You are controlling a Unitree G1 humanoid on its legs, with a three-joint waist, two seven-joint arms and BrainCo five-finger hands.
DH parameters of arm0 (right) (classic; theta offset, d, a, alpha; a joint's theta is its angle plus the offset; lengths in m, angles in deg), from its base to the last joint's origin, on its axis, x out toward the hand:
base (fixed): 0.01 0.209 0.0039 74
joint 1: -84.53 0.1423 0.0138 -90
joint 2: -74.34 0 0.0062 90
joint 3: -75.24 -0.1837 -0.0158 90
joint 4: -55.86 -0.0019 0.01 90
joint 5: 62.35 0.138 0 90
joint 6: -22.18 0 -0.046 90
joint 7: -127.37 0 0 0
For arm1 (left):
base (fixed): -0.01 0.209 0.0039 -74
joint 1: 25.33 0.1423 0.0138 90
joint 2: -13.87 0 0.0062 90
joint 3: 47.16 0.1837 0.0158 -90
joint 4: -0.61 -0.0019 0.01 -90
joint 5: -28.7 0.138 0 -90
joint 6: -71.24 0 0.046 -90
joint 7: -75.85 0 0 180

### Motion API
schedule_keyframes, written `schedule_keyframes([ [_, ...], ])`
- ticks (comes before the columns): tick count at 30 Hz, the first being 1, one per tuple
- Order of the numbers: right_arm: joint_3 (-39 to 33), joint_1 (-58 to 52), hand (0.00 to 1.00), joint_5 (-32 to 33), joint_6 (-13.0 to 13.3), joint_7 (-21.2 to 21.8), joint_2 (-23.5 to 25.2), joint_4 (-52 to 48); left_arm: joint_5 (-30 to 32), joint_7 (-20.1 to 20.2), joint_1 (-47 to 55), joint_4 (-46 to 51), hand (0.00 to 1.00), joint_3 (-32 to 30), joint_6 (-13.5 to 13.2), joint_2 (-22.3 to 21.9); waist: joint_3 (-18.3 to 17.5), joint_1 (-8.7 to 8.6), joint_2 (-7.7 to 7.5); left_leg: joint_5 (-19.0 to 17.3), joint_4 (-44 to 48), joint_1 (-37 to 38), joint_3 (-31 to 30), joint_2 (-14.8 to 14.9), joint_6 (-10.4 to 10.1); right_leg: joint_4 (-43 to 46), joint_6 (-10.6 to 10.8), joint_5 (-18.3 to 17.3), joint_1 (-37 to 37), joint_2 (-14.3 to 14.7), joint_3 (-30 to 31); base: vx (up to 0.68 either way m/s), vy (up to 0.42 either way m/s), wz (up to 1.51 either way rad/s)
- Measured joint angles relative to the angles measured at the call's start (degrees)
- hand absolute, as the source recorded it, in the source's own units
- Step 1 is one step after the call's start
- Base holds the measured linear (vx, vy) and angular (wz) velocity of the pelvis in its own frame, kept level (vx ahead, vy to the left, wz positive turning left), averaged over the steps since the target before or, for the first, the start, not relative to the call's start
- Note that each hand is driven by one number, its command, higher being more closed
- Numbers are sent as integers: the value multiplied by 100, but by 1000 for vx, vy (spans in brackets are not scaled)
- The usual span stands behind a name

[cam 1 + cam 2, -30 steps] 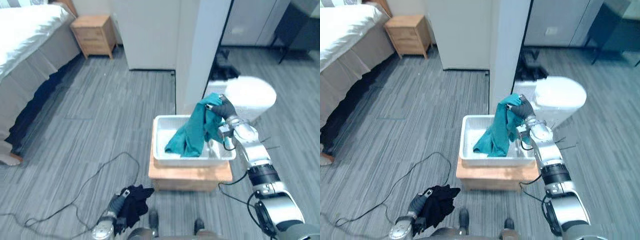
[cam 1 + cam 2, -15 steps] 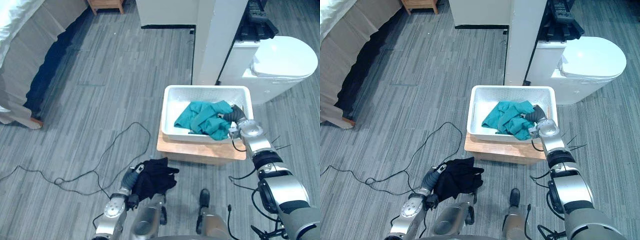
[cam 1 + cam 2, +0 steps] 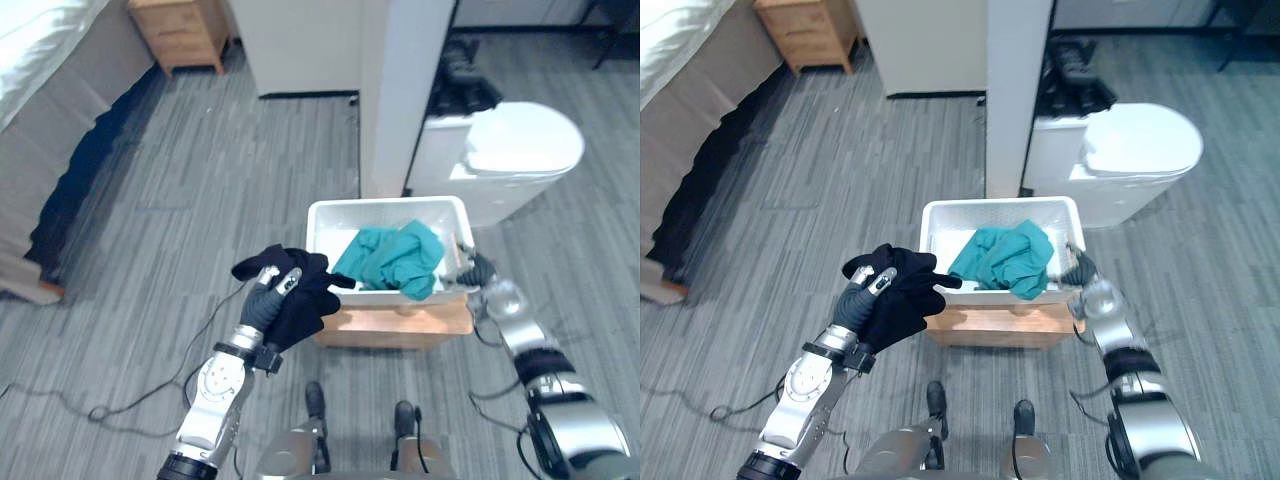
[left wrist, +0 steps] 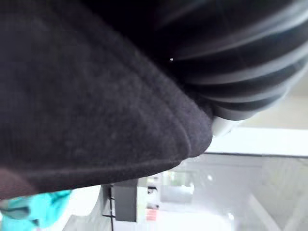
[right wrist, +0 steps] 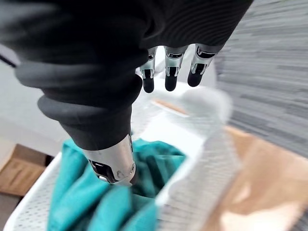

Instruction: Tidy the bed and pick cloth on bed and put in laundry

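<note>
Teal cloth (image 3: 392, 258) lay in basket (image 3: 345, 204); right hand (image 3: 478, 270) slack, empty at right rim. Left hand (image 3: 262, 303) gripped black cloth (image 3: 305, 300); next, probably: clear left rim, drop.

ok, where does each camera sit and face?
Left eye: head, facing down; left hand grips black cloth, right hand at basket rim.
Right eye: beside it; shares both hands, basket, teal cloth.
Left wrist: along left hand; black cloth, ribbed cover up close.
Right wrist: along right hand; open fingers over basket rim, thumb by teal cloth.
</note>
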Motion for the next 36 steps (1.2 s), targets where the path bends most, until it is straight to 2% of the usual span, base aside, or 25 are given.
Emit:
schedule_keyframes([
  [4, -147, -1078, 0, 22, -163, 15, 124, -370, 49, -412, -965, -170, 100, -125, 400, 301, -153, -293, -105, -56, -2, 182, 273, 123, -74, -24, -98, 34, 32, 116, 272, -80, -20, -37],
  [5, -146, -1276, 0, 34, -219, 20, 134, -414, 101, -569, -1362, -539, 100, -134, 504, 396, -160, -385, -109, -63, -2, 227, 328, 148, -78, -65, -104, 48, 62, 130, 305, -121, -10, -29],
  [7, -126, -1627, 0, 78, -272, 30, 170, -644, 127, -782, -2006, -1296, 100, -135, 672, 551, -204, -441, -110, -76, -3, 240, 460, 201, -58, -108, -104, 47, 34, 164, 399, -112, -4, -34],
  [8, -108, -1730, 0, 84, -275, 32, 192, -715, 152, -859, -2214, -1576, 100, -135, 694, 607, -227, -469, -117, -77, -3, 228, 480, 219, -57, -135, -104, 47, 12, 184, 460, -110, -10, -35],
  [9, -92, -1879, 0, 118, -274, 34, 261, -823, 208, -987, -2564, -2106, 100, -132, 702, 752, -269, -578, -134, -80, -4, 158, 562, 254, -61, -189, -105, 46, -39, 202, 491, -110, -18, -31],
  [10, -55, -1961, 0, 212, -285, 37, 316, -835, 277, -1100, -2889, -2604, 100, -127, 700, 874, -299, -679, -184, -132, -6, 58, 650, 274, -131, -248, -105, 45, -136, 211, 547, -118, -22, -31],
  [11, -19, -1989, 0, 239, -290, 37, 352, -836, 309, -1152, -3041, -2820, 100, -118, 697, 940, -323, -709, -231, -207, -6, 14, 717, 263, -237, -288, -108, 44, -202, 193, 614, -102, 5, -54],
  [12, 104, -2123, 0, 298, -293, 34, 399, -839, 375, -1260, -3503, -3385, 100, -71, 682, 1001, -321, -718, -460, -148, 424, -113, 934, 148, -134, -379, -106, 54, -434, 56, 793, -43, 14, -57],
  [13, 121, -2159, 0, 365, -295, 34, 398, -869, 418, -1312, -3664, -3607, 100, -9, 666, 1016, -329, -711, -459, -238, 649, -196, 934, 207, -123, -427, -93, 44, -447, 83, 870, -18, 3, -66],
  [14, 130, -2169, 0, 451, -288, 22, 402, -960, 463, -1386, -3894, -3886, 100, 118, 664, 1094, -278, -710, -362, -435, 492, -276, 909, 294, 9, -420, 19, -23, -531, 188, 932, -47, -19, -34],
  [15, 148, -2154, 0, 578, -282, 14, 543, -947, 547, -1434, -4280, -4187, 100, 272, 660, 1204, -62, -838, -353, -406, 219, -341, 948, 371, -44, 298, -212, 101, -868, 399, 941, -57, -5, -3],
  [16, 150, -2177, 0, 659, -283, 11, 593, -938, 571, -1485, -4400, -4247, 100, 344, 660, 1225, 1, -927, -395, -392, 28, -345, 974, 344, -116, 479, -208, 91, -888, 442, 927, -24, 29, 39],
  [17, 146, -2220, 0, 724, -281, -3, 733, -940, 664, -1536, -4551, -4263, 100, 435, 661, 1326, 5, -1042, -684, -324, 59, -408, 1136, 161, -143, 331, -285, -111, -816, 242, 976, 31, 5, 9],
  [18, 132, -2059, 0, 792, -271, -57, 734, -909, 739, -1672, -4692, -4272, 100, 437, 651, 1445, 309, -977, -635, -61, 73, -504, 1307, 305, -49, 88, -183, 16, -828, 316, 1046, -21, -4, -25],
  [19, 145, -1907, 0, 892, -257, -134, 760, -914, 802, -1743, -4790, -4312, 100, 440, 678, 1564, 539, -965, -635, 97, 16, -538, 1363, 291, 12, -7, -173, 137, -855, 309, 1106, -81, -13, -47],
  [21, 148, -1785, 0, 1005, -205, -245, 809, -917, 944, -1797, -5017, -4514, 100, 450, 782, 1589, 832, -1005, -652, 123, 9, -668, 1386, 202, 52, 11, -84, 216, -996, 219, 1113, -102, 43, -8],
  [22, 147, -1777, 0, 1077, -155, -264, 833, -923, 998, -1808, -5097, -4519, 0, 453, 897, 1590, 1010, -998, -672, 122, 9, -688, 1419, 150, 55, 19, -46, 271, -1038, 174, 1153, -71, 54, -3],
  [25, 153, -1753, 0, 1123, -23, -291, 917, -930, 1040, -1812, -5197, -4538, 0, 462, 1164, 1596, 1220, -995, -699, 120, 7, -865, 1445, 54, 60, 116, -111, 317, -1269, 117, 1229, -12, 27, -1],
  [26, 173, -1599, 0, 1274, 166, -389, 986, -928, 1016, -1730, -5346, -4857, 0, 618, 1595, 1587, 1352, -995, -750, 123, 7, -931, 1422, 10, 64, 121, -95, 340, -1333, 82, 1223, 46, 45, 4],
  [27, 176, -1510, 0, 1361, 279, -410, 986, -927, 976, -1629, -5346, -4890, 0, 617, 1731, 1580, 1362, -991, -754, 139, 7, -938, 1395, 1, 87, 119, -94, 340, -1337, 77, 1218, 160, 0, 0],
  [28, 258, -1417, 0, 1387, 443, -375, 974, -745, 977, -1794, -5329, -4883, 0, 481, 1436, 1571, 1362, -976, -754, 139, 0, -736, 1385, 29, 90, 104, -142, 305, -1145, 90, 1202, 139, -34, -4],
  [33, 371, -1422, 0, 1387, 443, -367, 979, -694, 978, -1791, -5311, -4842, 0, 438, 1435, 1542, 1353, -978, -745, 117, -7, -722, 1364, 41, 62, 112, -128, 293, -1116, 102, 1182, 11, -6, 2],
  [34, 326, -1432, 0, 1390, 471, -347, 988, -543, 979, -1798, -5198, -4545, 0, 338, 1434, 1581, 1356, -928, -730, 103, -16, -598, 1314, -7, 77, 144, 17, 214, -964, 86, 1096, 16, 31, 31],
  [35, 102, -1398, 0, 1383, 490, -236, 1017, -116, 1013, -1805, -4979, -4009, 0, 297, 1344, 1691, 1362, -822, -721, 42, -17, -268, 1223, -16, 73, 141, 139, 159, -565, 61, 955, 45, 42, 51],
  [36, -155, -1413, 0, 1355, 507, -105, 1063, 400, 1108, -1869, -4628, -3588, 0, 98, 990, 1812, 1300, -796, -724, -28, -16, 75, 1190, -20, 105, 97, 80, 87, -167, 78, 831, 61, 32, 52],
])
